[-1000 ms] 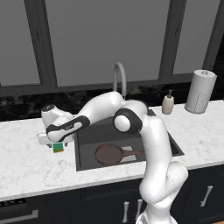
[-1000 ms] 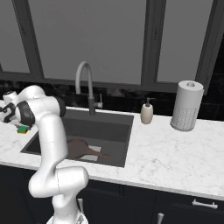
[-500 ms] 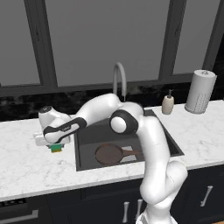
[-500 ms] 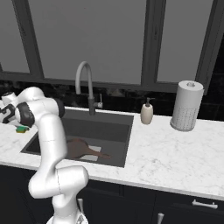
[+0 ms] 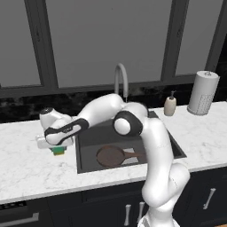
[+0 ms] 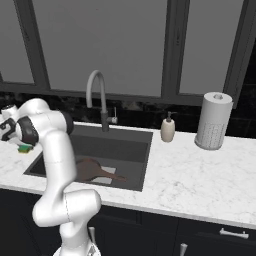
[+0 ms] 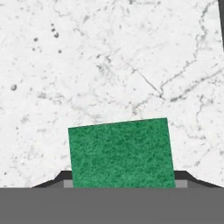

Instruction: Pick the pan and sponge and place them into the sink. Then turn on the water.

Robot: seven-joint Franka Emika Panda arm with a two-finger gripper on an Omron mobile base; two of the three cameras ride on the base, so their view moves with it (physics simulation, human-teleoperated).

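— Where's the arm?
— Stretched far left of the sink [image 5: 88, 133], bent low, the gripper [image 5: 57, 147] down on the sponge [image 5: 58, 150], fingers pinching its two sides on the marble just beside the sink.
— And the pan [image 5: 111, 155]?
— In the sink, on the bottom, handle pointing right. The faucet [image 5: 121, 80] stands behind the sink.

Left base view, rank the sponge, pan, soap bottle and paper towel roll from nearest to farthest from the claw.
1. sponge, right at the claw, left of the sink
2. pan, in the sink
3. soap bottle, behind the sink's right
4. paper towel roll, far right
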